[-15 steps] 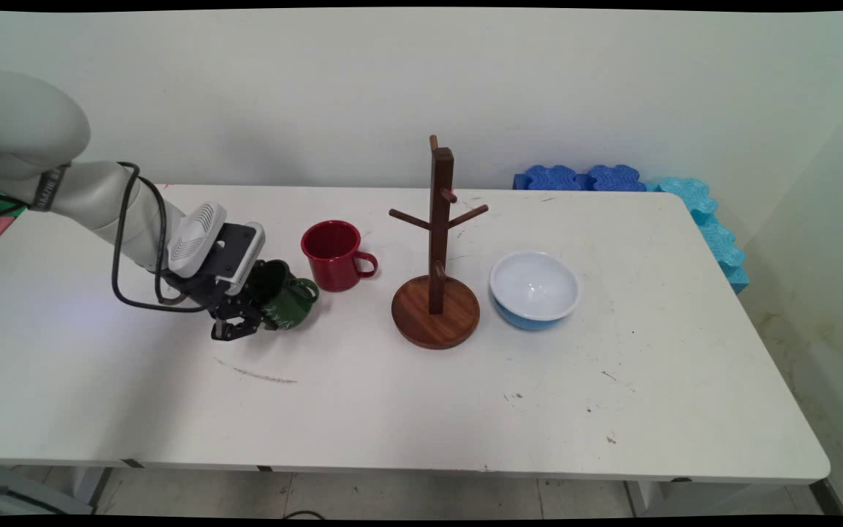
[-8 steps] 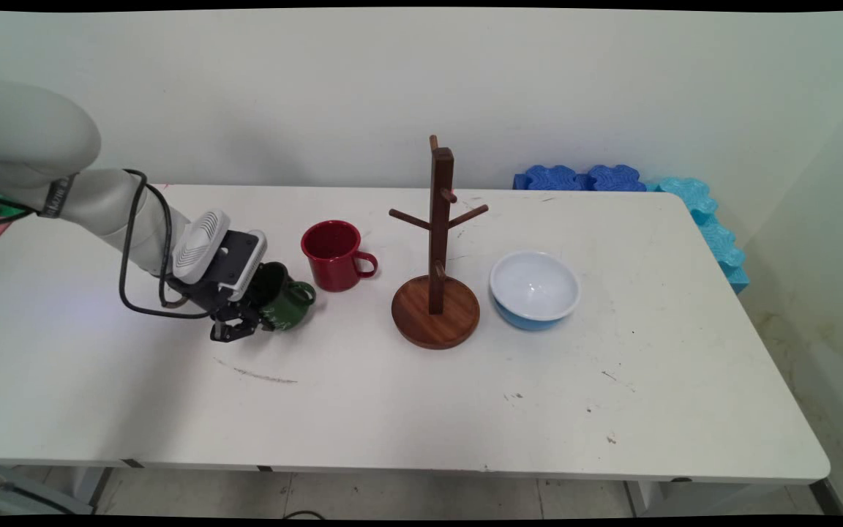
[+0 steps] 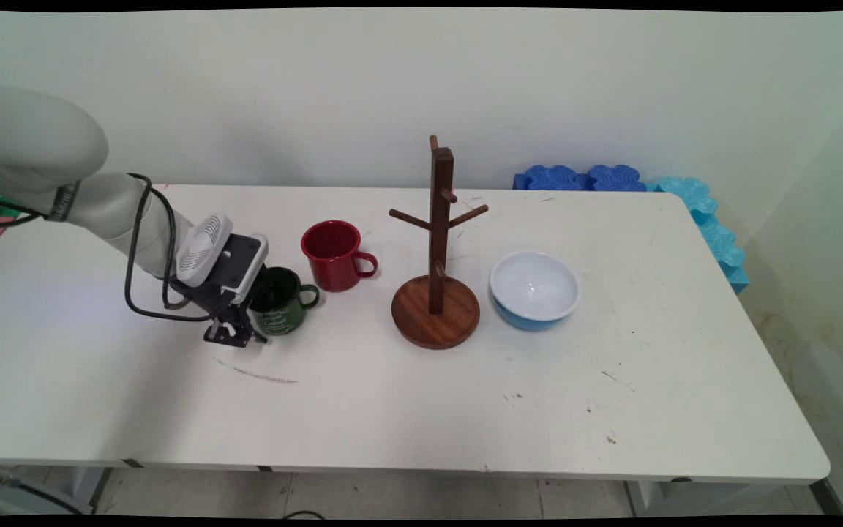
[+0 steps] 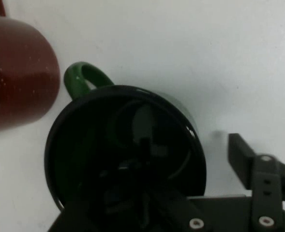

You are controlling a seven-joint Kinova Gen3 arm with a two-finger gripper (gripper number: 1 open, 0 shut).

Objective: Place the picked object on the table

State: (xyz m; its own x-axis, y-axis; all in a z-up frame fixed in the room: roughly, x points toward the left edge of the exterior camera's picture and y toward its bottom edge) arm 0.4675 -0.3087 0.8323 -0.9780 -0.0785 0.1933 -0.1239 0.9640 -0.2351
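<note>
A dark green mug stands upright on the white table, its handle pointing right. My gripper is at the mug's left rim, tilted down over it. In the hand view the green mug fills the middle, and my gripper straddles its wall. One finger reaches down inside the cup. The other finger stands outside with a gap of bare table between it and the wall, so the gripper is open. A red mug stands just behind and to the right of the green one, also seen as the red mug.
A wooden mug tree with bare pegs stands right of the red mug. A bowl, white inside and blue outside, sits beside its base. Blue foam pieces lie at the table's far right corner. A dark scuff marks the table near the gripper.
The green mug, held tilted in the gripper before, now stands upright on the table. The hand has shifted slightly and its outer finger has come away from the mug's wall.
</note>
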